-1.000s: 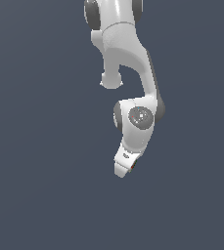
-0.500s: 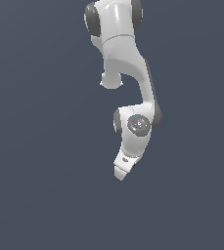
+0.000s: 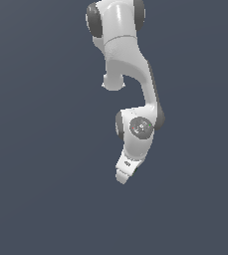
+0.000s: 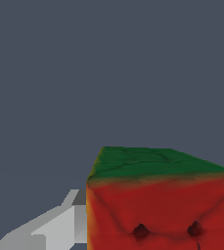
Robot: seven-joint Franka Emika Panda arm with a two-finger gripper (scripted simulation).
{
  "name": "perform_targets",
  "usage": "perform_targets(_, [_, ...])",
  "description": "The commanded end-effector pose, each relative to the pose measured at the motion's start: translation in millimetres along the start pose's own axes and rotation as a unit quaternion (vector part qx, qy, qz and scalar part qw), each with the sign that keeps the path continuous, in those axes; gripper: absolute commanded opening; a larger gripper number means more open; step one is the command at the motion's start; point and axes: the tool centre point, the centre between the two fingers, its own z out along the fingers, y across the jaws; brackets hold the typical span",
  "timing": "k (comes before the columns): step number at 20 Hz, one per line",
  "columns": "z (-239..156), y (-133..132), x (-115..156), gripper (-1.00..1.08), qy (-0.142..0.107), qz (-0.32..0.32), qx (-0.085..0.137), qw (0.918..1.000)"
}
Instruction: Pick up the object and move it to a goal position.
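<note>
Because the cube [image 4: 162, 200] shows flat faces and sharp edges, I judge it stiff and light, best taken on two opposite flat sides, near the middle. In the wrist view it fills the corner close to the camera, red face toward it and green face above (two small dark dents mark the red). One grey finger [image 4: 59, 227] lies just beside its side. Whether the fingers are pinching the cube or spread, I cannot tell. From the exterior view the cube is hidden behind the gripper [image 3: 121, 177].
</note>
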Motion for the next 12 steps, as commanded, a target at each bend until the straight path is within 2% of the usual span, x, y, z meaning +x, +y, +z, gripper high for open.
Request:
perform_targets(1, [0, 0, 0, -1.0, 0.0, 0.0, 0.0, 1.0])
perform_targets(7, [-11, 3, -4, -1.0, 0.0, 0.0, 0.0, 1.0])
perform_targets(12, [-38, 9, -13, -1.0, 0.0, 0.0, 0.0, 1.0])
